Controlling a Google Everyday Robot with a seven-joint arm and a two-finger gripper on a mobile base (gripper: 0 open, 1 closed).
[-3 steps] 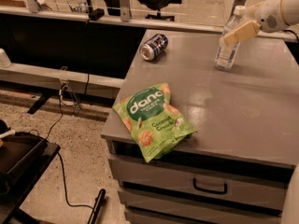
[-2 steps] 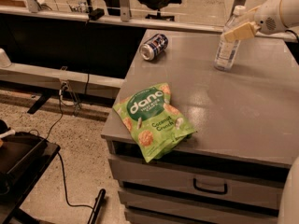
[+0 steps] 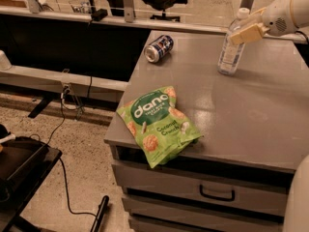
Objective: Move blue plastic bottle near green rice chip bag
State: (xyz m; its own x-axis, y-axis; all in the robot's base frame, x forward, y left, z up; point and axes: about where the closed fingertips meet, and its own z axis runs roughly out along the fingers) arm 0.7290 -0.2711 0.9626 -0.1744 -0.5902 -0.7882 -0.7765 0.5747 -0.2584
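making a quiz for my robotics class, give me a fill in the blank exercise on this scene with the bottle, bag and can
1. The blue plastic bottle stands ____ at the back of the grey cabinet top.
2. The gripper is at the bottle's upper part, just below its white ____.
3. The drink can lies on its ____.
4. The green rice chip bag lies flat at the cabinet's ____ left corner.

Missing words: upright; cap; side; front

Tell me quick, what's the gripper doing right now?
Gripper: at the neck of the upright blue plastic bottle, back right; it is closing.
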